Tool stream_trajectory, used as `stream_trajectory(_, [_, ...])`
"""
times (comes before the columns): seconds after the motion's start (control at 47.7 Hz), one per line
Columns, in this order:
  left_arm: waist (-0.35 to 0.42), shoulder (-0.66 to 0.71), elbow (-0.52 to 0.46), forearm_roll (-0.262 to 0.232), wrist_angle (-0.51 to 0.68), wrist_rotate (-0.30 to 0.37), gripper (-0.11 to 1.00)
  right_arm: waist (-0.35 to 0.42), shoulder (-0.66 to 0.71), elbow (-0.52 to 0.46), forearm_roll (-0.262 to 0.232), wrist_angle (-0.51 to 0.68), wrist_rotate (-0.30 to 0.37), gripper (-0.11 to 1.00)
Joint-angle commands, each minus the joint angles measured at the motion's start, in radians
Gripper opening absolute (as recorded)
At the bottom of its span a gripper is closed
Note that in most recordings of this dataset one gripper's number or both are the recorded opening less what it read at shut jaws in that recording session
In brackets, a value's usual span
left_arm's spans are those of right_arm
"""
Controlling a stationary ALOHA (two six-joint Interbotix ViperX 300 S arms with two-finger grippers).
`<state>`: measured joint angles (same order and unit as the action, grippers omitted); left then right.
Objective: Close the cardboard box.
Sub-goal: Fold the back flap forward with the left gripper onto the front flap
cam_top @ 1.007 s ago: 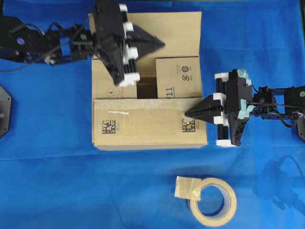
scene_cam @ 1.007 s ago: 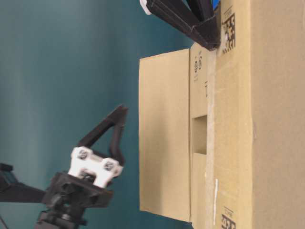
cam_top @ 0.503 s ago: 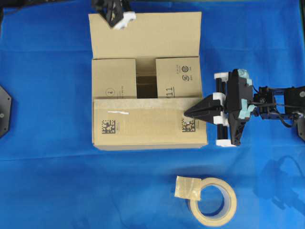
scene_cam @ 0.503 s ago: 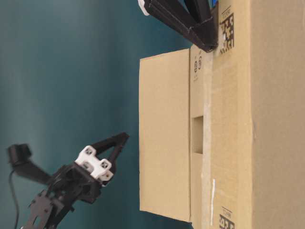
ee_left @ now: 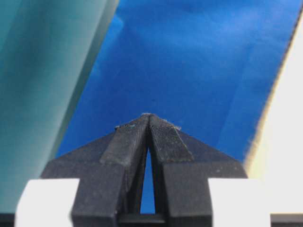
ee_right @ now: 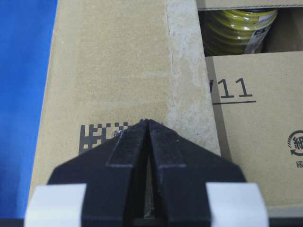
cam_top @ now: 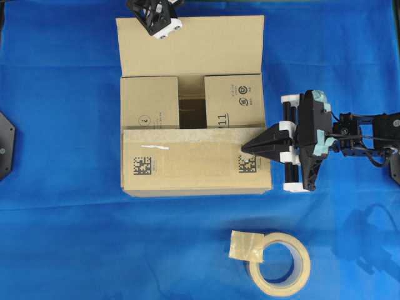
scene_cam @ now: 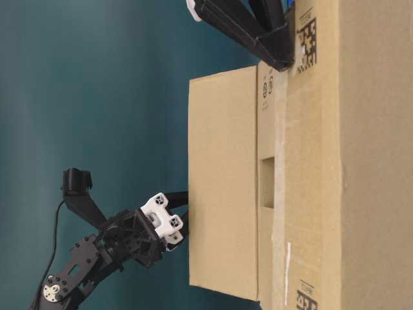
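Note:
The cardboard box [cam_top: 194, 169] sits mid-table on the blue cloth. Its near flap and both side flaps are folded down, and the far flap [cam_top: 200, 44] still stands open. My left gripper [cam_top: 156, 15] is shut behind that flap; from table level its tips [scene_cam: 183, 212] are hidden behind the flap. In the left wrist view it [ee_left: 149, 115] is shut and empty, with the flap's edge [ee_left: 289, 142] at the right. My right gripper [cam_top: 245, 149] is shut, tips resting on the near flap beside a data-matrix code [ee_right: 97, 135].
A beige tape roll [cam_top: 279, 264] with a loose strip lies on the cloth in front of the box. Through the gap between the side flaps a yellow coil [ee_right: 239, 23] shows inside the box. A teal wall [ee_left: 42, 71] rises behind the table.
The left arm has left the space above the box, swung behind the far flap and dropped, its tips still clear of the flap's outer face. The right arm and the box have not moved.

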<state>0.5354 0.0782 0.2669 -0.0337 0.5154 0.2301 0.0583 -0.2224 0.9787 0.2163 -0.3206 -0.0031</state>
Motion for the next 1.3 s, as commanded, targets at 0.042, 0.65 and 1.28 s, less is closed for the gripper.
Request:
stream_trajectory(0.042, [-0.028,-0.025,-0.028,0.0,0.009,-0.002,0.0,-0.002,-0.005,-0.017,0.002,-0.009,-0.002,0.0])
stream_trajectory(0.65, [-0.187,-0.132,-0.002,-0.002,0.072,-0.046,0.0,-0.005,-0.005,-0.017,0.0,-0.023,-0.005,0.0])
stream_trajectory(1.28, [-0.376,-0.206,0.239,-0.003,-0.141,-0.212,0.0,-0.017,-0.005,-0.017,-0.002,-0.023,-0.008,0.0])
